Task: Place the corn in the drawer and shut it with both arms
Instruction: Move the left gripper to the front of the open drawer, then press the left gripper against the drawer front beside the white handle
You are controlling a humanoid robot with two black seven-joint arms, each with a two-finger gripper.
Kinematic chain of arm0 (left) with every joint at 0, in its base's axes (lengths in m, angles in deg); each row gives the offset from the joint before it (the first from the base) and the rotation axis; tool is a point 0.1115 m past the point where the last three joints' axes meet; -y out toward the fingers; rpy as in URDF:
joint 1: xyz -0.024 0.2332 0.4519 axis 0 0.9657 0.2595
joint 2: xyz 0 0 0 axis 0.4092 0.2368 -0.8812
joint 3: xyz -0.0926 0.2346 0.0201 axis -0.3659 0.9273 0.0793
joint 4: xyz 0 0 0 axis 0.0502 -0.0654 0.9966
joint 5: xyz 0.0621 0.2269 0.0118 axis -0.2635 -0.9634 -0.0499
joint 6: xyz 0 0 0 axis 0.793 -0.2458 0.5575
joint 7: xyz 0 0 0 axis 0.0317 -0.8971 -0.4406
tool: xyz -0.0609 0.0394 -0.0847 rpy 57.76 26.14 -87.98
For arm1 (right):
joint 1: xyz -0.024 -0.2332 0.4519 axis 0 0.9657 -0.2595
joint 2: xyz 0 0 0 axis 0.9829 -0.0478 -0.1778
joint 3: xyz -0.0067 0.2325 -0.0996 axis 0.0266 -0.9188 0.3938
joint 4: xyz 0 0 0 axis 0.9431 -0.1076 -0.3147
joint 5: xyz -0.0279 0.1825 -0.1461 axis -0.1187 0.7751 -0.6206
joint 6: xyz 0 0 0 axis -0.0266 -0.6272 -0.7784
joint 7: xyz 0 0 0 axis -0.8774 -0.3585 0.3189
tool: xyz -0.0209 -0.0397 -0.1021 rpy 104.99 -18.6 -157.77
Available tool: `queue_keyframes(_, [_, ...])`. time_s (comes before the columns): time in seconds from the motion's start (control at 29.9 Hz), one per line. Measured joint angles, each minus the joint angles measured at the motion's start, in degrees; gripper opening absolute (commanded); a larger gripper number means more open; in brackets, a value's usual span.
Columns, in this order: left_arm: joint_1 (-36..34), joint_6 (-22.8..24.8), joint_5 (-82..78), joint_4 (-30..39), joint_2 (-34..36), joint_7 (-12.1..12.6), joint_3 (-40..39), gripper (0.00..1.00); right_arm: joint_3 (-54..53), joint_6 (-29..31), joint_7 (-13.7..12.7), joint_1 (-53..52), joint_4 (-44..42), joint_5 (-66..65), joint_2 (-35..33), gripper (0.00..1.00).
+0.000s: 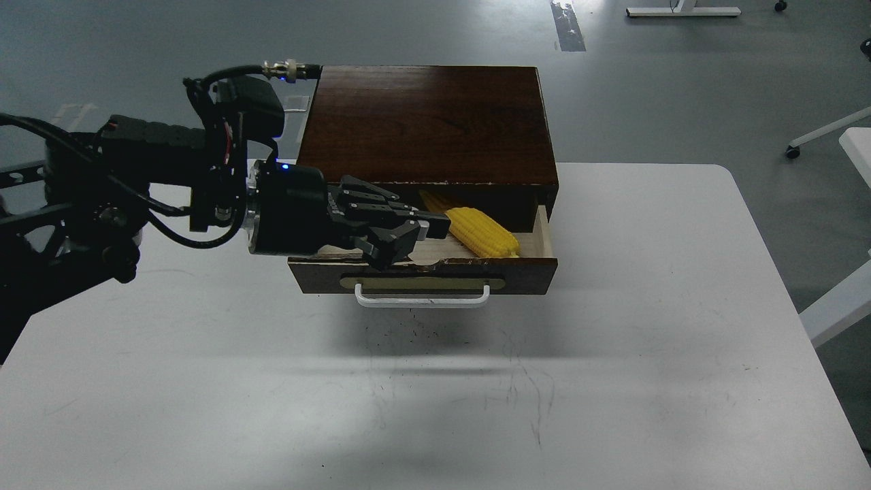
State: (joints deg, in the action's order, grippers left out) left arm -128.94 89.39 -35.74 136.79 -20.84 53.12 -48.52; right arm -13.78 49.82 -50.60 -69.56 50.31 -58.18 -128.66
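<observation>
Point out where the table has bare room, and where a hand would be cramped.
Bare table runs across the whole front, below the drawer handle, and along the right side beside the cabinet. It is crowded at the left: the left gripper reaches over the open drawer, next to the corn, and its arm covers the table's left edge.

Glossy dark wood cabinet [425, 122], pale raw-wood drawer [422, 272] interior, plastic-looking yellow corn [480, 231], matt white table [612, 340].
</observation>
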Motion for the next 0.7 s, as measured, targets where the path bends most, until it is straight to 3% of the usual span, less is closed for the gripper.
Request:
queue_keyframes(0.33, [0.05, 0.00, -9.55, -2.34, -4.82, 0.06, 5.57, 0.00, -0.42, 0.00, 0.35, 5.51, 0.08, 4.34, 2.10, 1.00])
queue_keyframes(0.7, [1.00, 0.00, -12.71, -3.29, -6.34, 0.35, 9.96, 0.00, -2.71, -0.01, 0.36, 15.38, -2.20, 13.54, 12.77, 1.00])
